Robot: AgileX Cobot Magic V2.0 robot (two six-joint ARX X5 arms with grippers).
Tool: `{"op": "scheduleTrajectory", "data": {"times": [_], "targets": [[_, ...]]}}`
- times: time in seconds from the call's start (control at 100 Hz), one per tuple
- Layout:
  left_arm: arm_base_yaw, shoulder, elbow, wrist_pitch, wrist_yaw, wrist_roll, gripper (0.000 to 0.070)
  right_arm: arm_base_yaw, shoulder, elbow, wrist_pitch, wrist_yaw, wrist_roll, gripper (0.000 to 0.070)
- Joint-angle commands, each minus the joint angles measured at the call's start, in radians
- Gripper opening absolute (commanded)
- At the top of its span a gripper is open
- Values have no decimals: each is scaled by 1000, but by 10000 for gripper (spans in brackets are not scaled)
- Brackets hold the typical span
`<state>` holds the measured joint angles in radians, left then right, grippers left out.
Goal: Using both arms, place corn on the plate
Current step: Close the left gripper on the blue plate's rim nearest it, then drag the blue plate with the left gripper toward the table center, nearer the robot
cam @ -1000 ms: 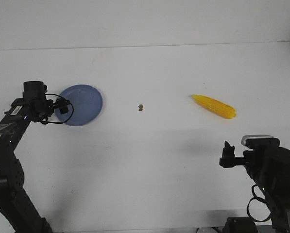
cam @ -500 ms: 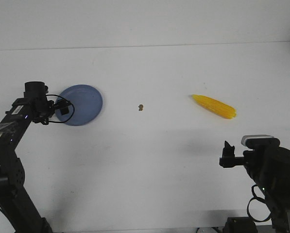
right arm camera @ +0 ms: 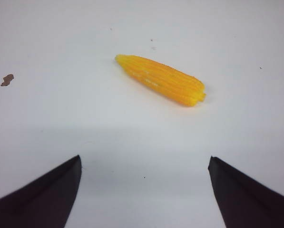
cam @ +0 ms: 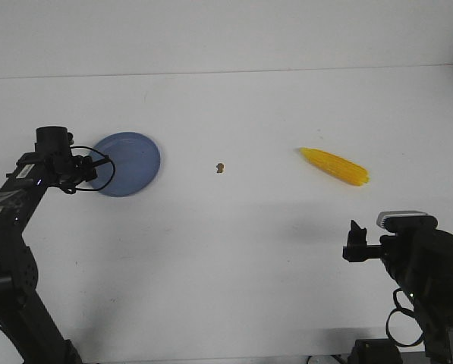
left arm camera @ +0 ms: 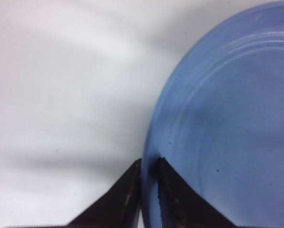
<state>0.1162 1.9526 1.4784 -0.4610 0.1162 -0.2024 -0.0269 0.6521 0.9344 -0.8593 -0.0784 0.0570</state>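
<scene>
The periwinkle-blue plate point(cam: 127, 163) lies at the left of the table, and fills much of the left wrist view as plate point(left arm camera: 227, 123). My left gripper point(cam: 97, 171) is at its left rim, and in the left wrist view that gripper point(left arm camera: 149, 164) is shut on the rim, one finger outside and one inside. The yellow corn point(cam: 335, 166) lies flat on the table at the right, pointed tip to the left; it shows as corn point(right arm camera: 161, 79) in the right wrist view. My right gripper point(cam: 354, 241) hovers near the front right, short of the corn, and stands open and empty as gripper point(right arm camera: 144, 164).
A tiny brown speck point(cam: 220, 167) sits on the white table between plate and corn, also visible as speck point(right arm camera: 7, 80). The table's far edge point(cam: 226, 73) meets a pale wall. The right edge runs well away from the corn.
The left gripper's fingers have drawn together on the plate's left rim. The plate, the corn and the right arm have not moved.
</scene>
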Motion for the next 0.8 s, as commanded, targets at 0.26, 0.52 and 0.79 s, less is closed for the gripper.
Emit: {"op": "scheduleTrajectory", "data": {"times": [0.26,0.52,0.79], "targets": [[14,-130,6,-40,232,-5,7,1,3,14,6,0,6,563],[0,-262,2,-126,290,-6,6,1,3,14,5,0,6,563],[-111,-437,-129,-108,333,-21,6,1,3,14,6,0,6,563]]}}
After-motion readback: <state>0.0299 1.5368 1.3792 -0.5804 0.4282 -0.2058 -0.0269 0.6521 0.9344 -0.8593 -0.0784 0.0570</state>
